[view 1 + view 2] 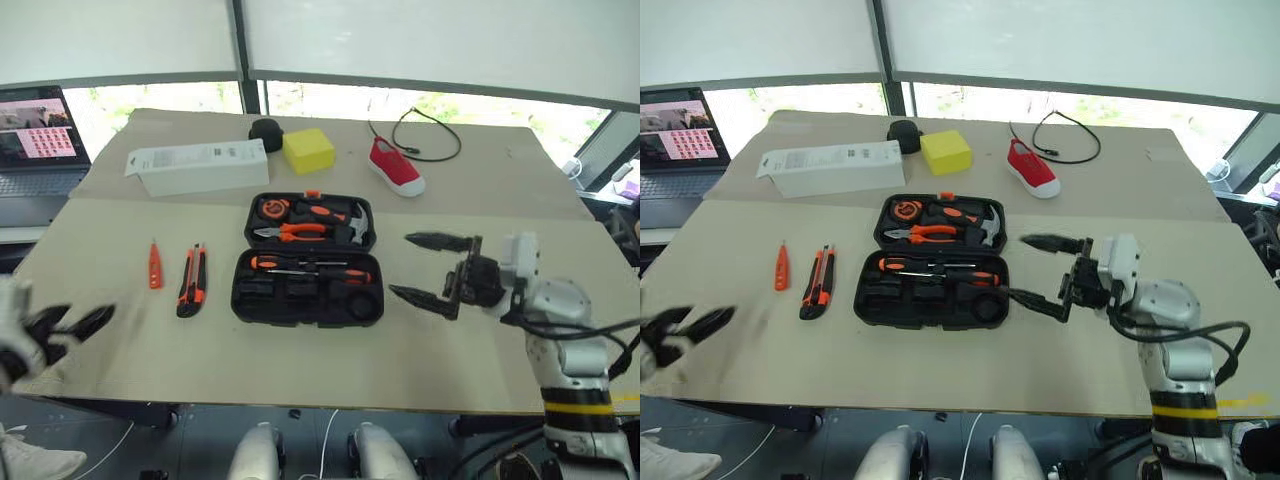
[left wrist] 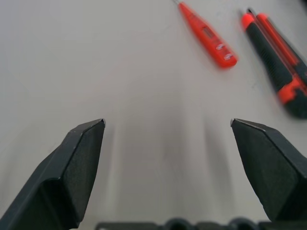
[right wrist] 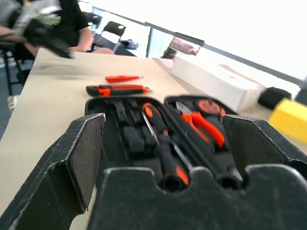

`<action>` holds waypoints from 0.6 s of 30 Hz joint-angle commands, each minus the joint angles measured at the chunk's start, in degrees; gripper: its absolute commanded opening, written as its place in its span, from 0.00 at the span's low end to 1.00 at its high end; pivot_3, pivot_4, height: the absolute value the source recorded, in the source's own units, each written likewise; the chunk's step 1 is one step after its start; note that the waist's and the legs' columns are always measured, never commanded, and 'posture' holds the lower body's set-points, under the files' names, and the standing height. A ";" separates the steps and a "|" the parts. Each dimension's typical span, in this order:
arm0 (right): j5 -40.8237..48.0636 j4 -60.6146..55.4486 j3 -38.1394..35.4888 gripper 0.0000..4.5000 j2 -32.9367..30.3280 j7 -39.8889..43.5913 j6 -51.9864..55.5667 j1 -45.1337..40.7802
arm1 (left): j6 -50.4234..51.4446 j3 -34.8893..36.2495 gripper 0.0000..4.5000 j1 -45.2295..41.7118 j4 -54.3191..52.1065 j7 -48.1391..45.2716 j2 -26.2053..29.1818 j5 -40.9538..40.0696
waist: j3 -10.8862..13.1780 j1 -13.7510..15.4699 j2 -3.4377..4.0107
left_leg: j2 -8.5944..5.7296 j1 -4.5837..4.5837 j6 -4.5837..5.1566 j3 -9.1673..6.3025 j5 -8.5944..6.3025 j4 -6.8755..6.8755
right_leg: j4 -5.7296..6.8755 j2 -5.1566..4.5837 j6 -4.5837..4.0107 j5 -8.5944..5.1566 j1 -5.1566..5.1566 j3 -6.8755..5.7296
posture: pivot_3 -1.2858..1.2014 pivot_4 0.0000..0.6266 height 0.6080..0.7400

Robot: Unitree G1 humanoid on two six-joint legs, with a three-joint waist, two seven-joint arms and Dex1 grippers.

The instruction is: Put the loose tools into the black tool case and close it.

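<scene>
White box (image 1: pixel 200 166) label print too small to read

Silver arm (image 1: pixel 1165 305), black cables, black pincer (image 1: pixel 1040 270)

- Black tool case (image 1: pixel 308 300): matt moulded plastic.
- Utility knife (image 2: pixel 280 62): matt black grip, glossy orange plastic trim.
- Tester pen (image 2: pixel 208 34): smooth, glossy orange plastic.
- Table (image 1: pixel 420 360): smooth, matt beige surface.
- Left gripper's fingers (image 2: pixel 79 158): matt black, finely grained pads.
</scene>
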 commanded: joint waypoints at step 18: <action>1.18 2.17 4.83 1.00 -1.45 1.58 2.27 -7.07 | 15.63 -19.08 0.57 -36.02 21.04 13.80 -10.98 14.29 | 0.05 0.64 -0.09 | -0.16 -0.88 -0.20 -0.06 0.17 0.06 | 0.47 0.02 0.01 0.01 -0.94 0.01 | 0.52 0.24 1.00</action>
